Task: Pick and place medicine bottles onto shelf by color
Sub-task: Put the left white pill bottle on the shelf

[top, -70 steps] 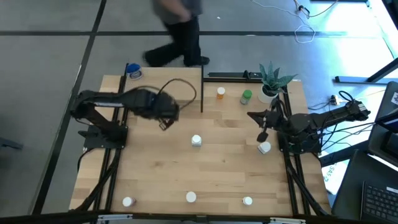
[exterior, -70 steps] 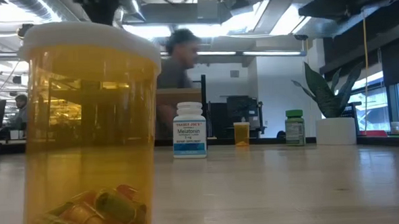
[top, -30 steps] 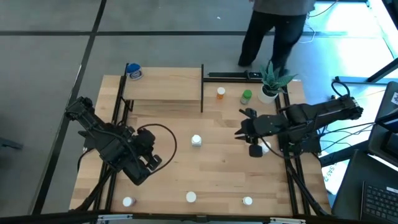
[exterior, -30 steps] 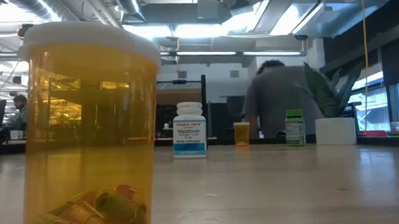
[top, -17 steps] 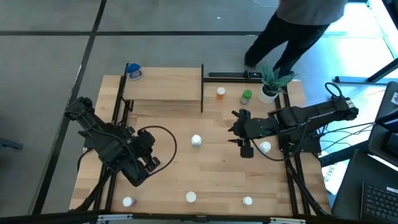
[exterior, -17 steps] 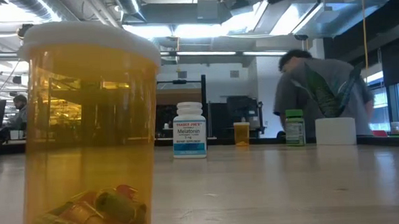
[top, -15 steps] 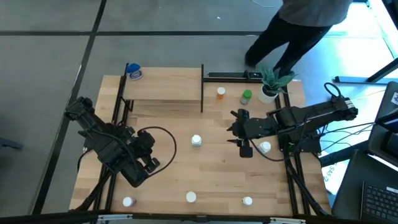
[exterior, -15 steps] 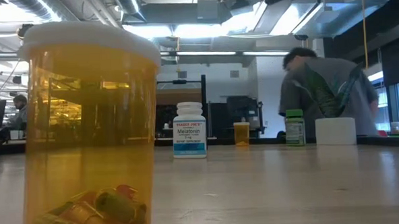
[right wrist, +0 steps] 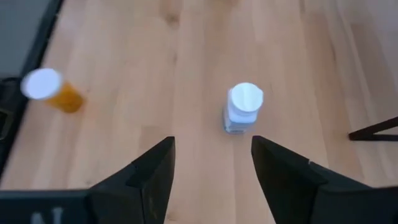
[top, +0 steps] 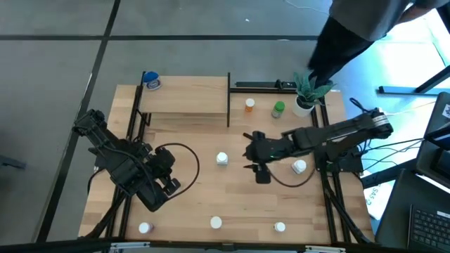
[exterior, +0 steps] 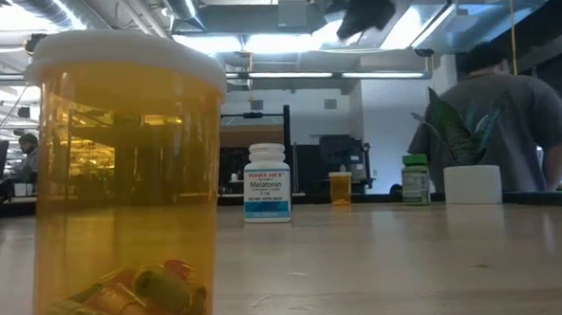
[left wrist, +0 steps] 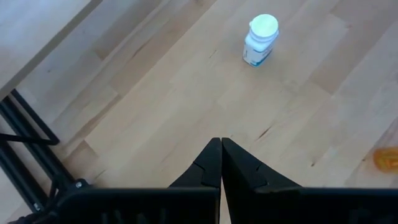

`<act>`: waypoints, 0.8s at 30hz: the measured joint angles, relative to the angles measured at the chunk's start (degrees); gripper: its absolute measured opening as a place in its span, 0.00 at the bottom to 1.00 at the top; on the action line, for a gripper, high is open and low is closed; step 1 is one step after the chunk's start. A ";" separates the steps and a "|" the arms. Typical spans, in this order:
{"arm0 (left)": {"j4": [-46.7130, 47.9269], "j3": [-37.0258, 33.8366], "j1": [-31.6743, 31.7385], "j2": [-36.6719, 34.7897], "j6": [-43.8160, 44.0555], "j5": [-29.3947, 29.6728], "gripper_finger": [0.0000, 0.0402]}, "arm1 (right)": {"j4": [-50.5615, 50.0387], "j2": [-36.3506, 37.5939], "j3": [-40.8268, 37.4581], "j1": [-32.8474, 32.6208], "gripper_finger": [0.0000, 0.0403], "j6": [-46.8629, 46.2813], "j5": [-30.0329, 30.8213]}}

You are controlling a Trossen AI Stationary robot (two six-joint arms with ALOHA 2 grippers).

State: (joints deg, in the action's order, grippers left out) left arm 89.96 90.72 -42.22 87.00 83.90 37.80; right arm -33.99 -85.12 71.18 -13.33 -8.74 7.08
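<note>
While a person (top: 358, 28) is standing past the far edge by the potted plant (top: 307, 90), the light wooden tabletop (top: 232, 197) is carrying scattered medicine bottles. The shelf (top: 186, 95) is sitting at the far left corner with a blue bottle (top: 150, 80) on its far left end. An orange bottle (top: 249, 106) and a green bottle (top: 279, 109) are standing beside the shelf, near the plant. A white bottle (top: 222, 159) is standing mid-table, another white-capped bottle (top: 299, 166) is standing near the right edge, and three more are lining the near edge.

The right gripper (top: 247, 151) is reaching over the middle of the table, its fingers spread apart and gripping nothing; its wrist camera is showing the white bottle (right wrist: 243, 109) just ahead of the gap. The left gripper (top: 173, 184) is waiting raised on the left, fingers pressed together and empty.

Only the low view is showing the room: ceiling lights, desks, the person's back (exterior: 508, 129), and a large amber bottle (exterior: 125, 183) close to the lens with capsules inside. The left wrist view is showing the shelf's black posts (left wrist: 28, 140) from above.
</note>
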 joint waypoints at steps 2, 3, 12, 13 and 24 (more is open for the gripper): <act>-0.04 0.00 0.00 0.00 0.02 0.00 0.00 | 1.04 -2.08 0.00 0.99 0.53 0.87 -0.08; -0.08 0.00 0.00 0.00 0.02 0.00 0.00 | 2.01 -3.02 0.00 1.40 0.53 1.77 -0.31; 0.00 0.00 0.05 0.00 -0.38 0.39 0.00 | 8.18 -10.33 0.00 4.63 0.53 9.05 -5.69; 0.01 0.00 0.09 0.00 -0.41 0.97 0.00 | 8.95 -11.08 0.00 4.96 0.53 9.27 -5.68; 0.04 0.00 3.30 0.00 -7.87 2.18 0.00 | 10.59 -13.16 -0.02 7.74 0.53 9.26 -5.67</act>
State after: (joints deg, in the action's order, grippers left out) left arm 90.00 90.72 -38.92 87.00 76.03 39.98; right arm -23.40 -98.28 71.16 -5.58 0.51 1.41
